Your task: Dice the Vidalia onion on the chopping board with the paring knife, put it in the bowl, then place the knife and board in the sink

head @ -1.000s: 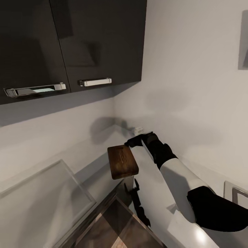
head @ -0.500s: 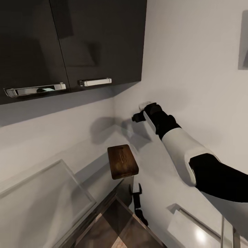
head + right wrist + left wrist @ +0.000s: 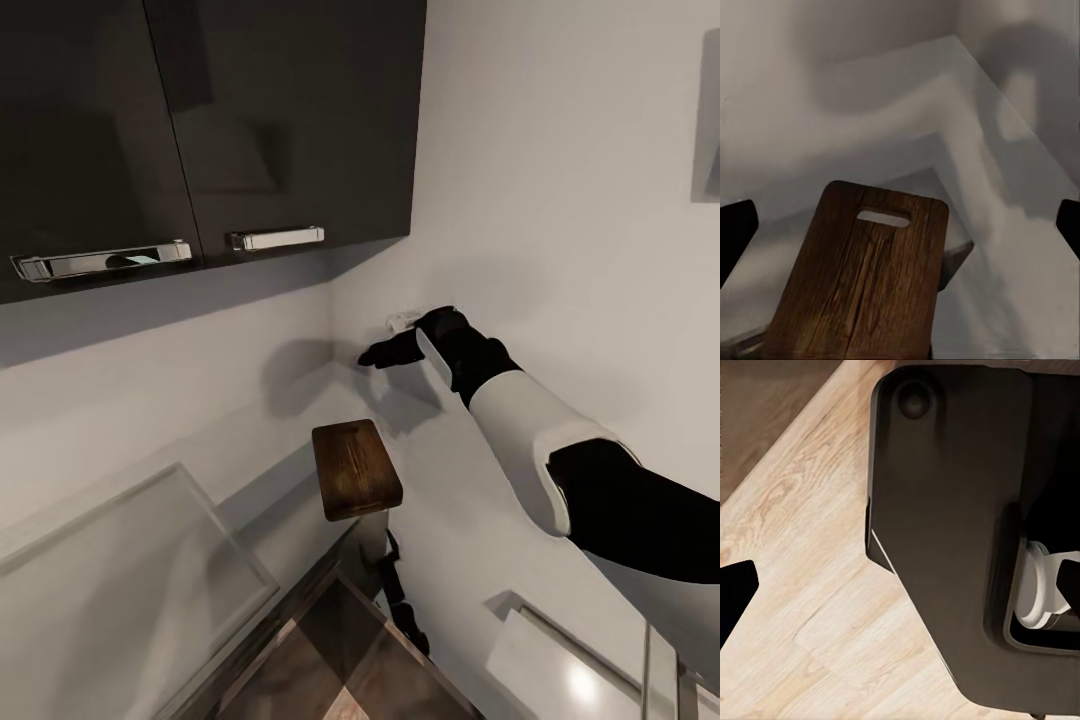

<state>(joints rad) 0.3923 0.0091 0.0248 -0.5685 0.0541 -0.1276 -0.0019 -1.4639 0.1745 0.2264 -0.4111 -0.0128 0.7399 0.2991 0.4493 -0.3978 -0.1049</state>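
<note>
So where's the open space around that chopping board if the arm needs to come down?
Bare pale countertop lies between the chopping board and the corner walls, under the raised right gripper. More runs along the right wall. It is tighter on the board's near side, at the counter's edge.

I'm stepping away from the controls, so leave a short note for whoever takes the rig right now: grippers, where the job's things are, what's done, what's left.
Right gripper: raised above the white counter near the corner of the wall, jaws open, holding nothing.
Left gripper: its camera looks down at wooden floor and the robot's dark base; jaws open, empty.
Chopping board: lies on the counter edge below the right gripper, slot handle toward the wall, nothing on it.
Done: cannot be judged from these views.
Left: at least putting the board into the sink; find the knife, onion and bowl first.
</note>
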